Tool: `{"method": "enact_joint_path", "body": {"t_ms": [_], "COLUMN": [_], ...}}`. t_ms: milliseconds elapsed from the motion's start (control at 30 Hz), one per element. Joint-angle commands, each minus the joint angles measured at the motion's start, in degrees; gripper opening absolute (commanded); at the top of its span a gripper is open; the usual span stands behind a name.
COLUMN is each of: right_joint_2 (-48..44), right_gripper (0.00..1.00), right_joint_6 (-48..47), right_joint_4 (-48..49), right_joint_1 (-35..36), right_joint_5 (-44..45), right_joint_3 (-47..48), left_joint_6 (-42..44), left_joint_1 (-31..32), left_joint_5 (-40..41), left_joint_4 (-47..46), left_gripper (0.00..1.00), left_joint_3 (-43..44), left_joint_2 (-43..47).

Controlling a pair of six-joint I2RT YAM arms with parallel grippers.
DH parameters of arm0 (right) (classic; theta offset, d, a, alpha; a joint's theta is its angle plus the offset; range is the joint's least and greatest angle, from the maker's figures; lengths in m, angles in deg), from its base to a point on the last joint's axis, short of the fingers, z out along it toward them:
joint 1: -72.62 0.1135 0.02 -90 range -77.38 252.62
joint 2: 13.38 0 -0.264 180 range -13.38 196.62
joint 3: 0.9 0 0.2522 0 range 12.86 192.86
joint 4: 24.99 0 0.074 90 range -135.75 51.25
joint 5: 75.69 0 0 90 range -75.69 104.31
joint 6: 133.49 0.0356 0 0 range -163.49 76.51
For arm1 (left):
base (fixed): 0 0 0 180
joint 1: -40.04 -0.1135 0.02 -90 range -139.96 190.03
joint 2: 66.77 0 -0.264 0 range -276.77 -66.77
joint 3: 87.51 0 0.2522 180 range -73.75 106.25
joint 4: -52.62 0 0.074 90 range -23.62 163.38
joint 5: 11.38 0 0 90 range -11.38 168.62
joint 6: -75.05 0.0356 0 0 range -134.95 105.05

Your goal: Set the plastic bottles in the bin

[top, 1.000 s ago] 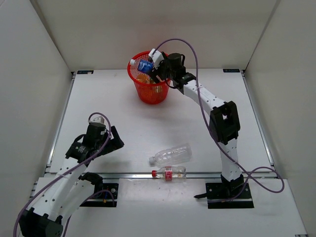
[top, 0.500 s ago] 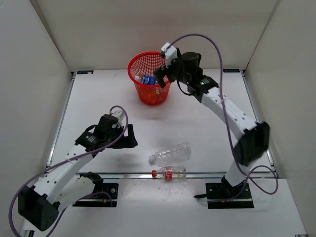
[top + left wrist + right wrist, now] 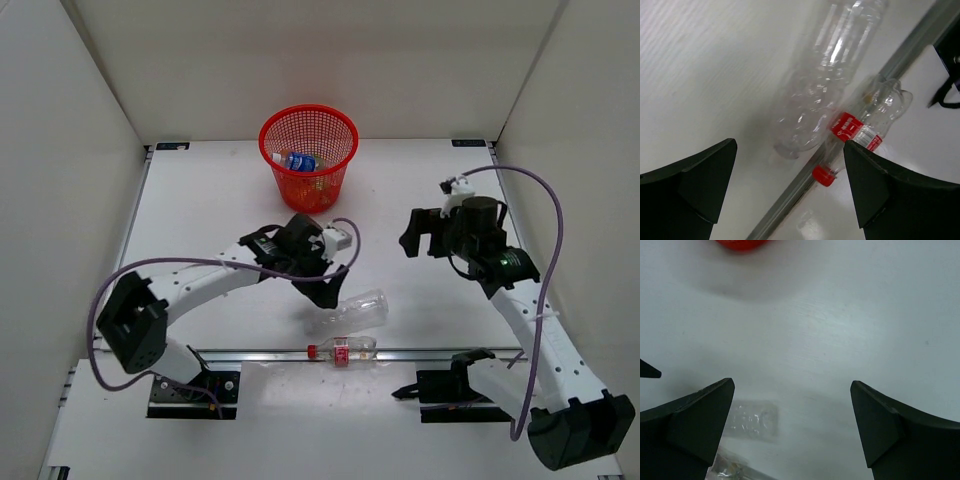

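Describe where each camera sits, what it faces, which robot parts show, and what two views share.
Top external: above, behind the robot, looking down on table, red mesh bin; shows left arm, right arm, left tool, right tool.
Left wrist: above the left tool, facing down at the plain clear bottle and red-capped bottle; own fingers frame them.
Right wrist: facing down at table; own fingers at both sides.
Shared: top and left wrist show both bottles.
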Motion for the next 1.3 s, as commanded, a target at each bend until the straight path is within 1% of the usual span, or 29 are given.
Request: {"method": "enact_joint_path", "body": {"t_ms": [0, 33, 100, 167, 200, 233, 267, 333, 367, 467, 533, 600, 667, 700, 733, 800, 833, 933, 967, 1033, 1067, 1100, 1133, 1167, 1200, 1233, 1267], "right_joint_2": [-3.9, -4.9, -7.1, -8.8, -9.4, -9.9, -10.6, -11.9, -12.9, -13.8, -14.0, -14.1, -14.5, -14.8, -14.8, -15.7, -15.7, -16.3, -15.8, -15.9, -15.7, -15.3, -15.1, -15.3, -15.2, -15.2, -15.2], "right_gripper": [0.99, 0.99, 0.99, 1.0, 0.99, 1.0, 0.99, 1.0, 0.99, 1.0, 0.99, 0.99, 0.99, 0.99, 0.99, 0.99, 0.99, 0.99, 0.99, 0.99, 1.0, 0.99, 0.99, 0.99, 0.99, 0.99, 0.99], "right_joint_6": [3.9, 4.6, 4.5, 4.3, 3.9, 3.9, 3.9, 2.6, 2.1, 1.9, 2.3, 2.5, 3.2, 3.5, 3.4, 3.8, 3.7, 3.8, 4.1, 3.8, 3.4, 3.1, 2.9, 2.4, 1.9, 1.4, 0.8], "right_joint_4": [-4.5, -5.3, -6.1, -7.6, -8.1, -9.1, -10.1, -10.6, -10.2, -10.5, -11.3, -11.7, -11.6, -11.4, -10.8, -10.8, -10.1, -9.4, -9.4, -8.7, -8.2, -8.0, -8.1, -8.2, -8.0, -7.7, -7.5], "right_joint_1": [-4.6, -6.6, -9.7, -14.7, -15.1, -18.5, -20.2, -22.8, -23.8, -24.6, -23.5, -22.5, -22.3, -22.3, -22.5, -22.9, -23.0, -23.4, -23.5, -23.9, -23.9, -23.9, -24.0, -23.9, -23.7, -23.8, -23.5], "right_joint_5": [-0.6, -0.4, -1.1, -1.7, -1.7, -1.8, -2.0, -3.8, -4.7, -4.8, -3.6, -1.5, -1.1, -1.3, -1.5, -2.3, -2.2, -0.9, -0.4, -0.3, 0.1, 0.4, 0.7, 1.0, 1.2, 1.2, 1.2], "right_joint_3": [-1.4, -2.5, -3.7, -4.7, -5.5, -5.6, -5.8, -6.6, -7.5, -7.9, -7.5, -7.9, -7.8, -8.0, -8.3, -8.9, -9.5, -10.0, -9.6, -9.4, -9.2, -9.0, -8.5, -8.3, -7.9, -7.9, -8.1], "left_joint_6": [7.7, 8.0, 7.5, 7.6, 7.4, 7.1, 7.0, 6.4, 5.9, 5.1, 4.1, 3.4, 3.5, 3.7, 3.5, 3.7, 2.9, -1.3, -2.3, -4.8, -5.1, -5.7, -6.7, -7.9, -9.0, -9.7, -10.3], "left_joint_1": [3.1, 3.4, 4.6, 5.7, 6.6, 7.3, 8.3, 9.5, 9.9, 10.5, 10.0, 9.8, 9.5, 9.0, 9.3, 8.9, 8.3, 5.6, 5.2, 3.5, 3.1, 1.5, -0.4, -2.4, -3.2, -5.5, -7.9], "left_joint_5": [-6.2, -6.3, -4.0, -3.8, -1.8, -0.1, 0.7, 6.3, 7.7, 12.9, 15.6, 15.5, 14.7, 14.5, 14.8, 14.7, 14.1, 8.3, 7.9, 12.1, 15.5, 16.3, 18.6, 20.1, 22.8, 25.0, 25.7], "left_joint_4": [-1.5, -1.4, -3.2, -4.2, -4.3, -4.3, -3.9, -4.8, -5.6, -8.1, -9.1, -10.0, -9.3, -9.0, -9.2, -9.4, -9.7, -11.9, -12.4, -16.4, -19.5, -23.4, -25.7, -31.0, -37.0, -42.6, -44.6], "left_gripper": [0.98, 0.99, 0.99, 0.97, 0.97, 0.98, 0.99, 0.99, 0.98, 0.99, 0.94, 0.87, 0.75, 0.71, 0.66, 0.6, 0.55, 0.52, 0.53, 0.5, 0.55, 0.57, 0.55, 0.55, 0.59, 0.52, 0.5], "left_joint_3": [4.7, 5.8, 6.2, 6.6, 7.5, 8.5, 9.5, 10.0, 10.6, 11.1, 10.7, 11.4, 12.1, 12.8, 13.4, 15.0, 15.6, 24.5, 25.7, 28.6, 29.0, 29.6, 29.8, 29.7, 29.4, 29.0, 29.9], "left_joint_2": [-4.6, -5.4, -8.0, -10.1, -12.1, -14.1, -15.1, -18.1, -18.8, -20.6, -21.8, -22.9, -23.9, -23.9, -23.3, -21.8, -20.4, -17.1, -15.7, -13.7, -12.3, -11.7, -10.9, -10.5, -10.3, -10.2, -11.1]}}
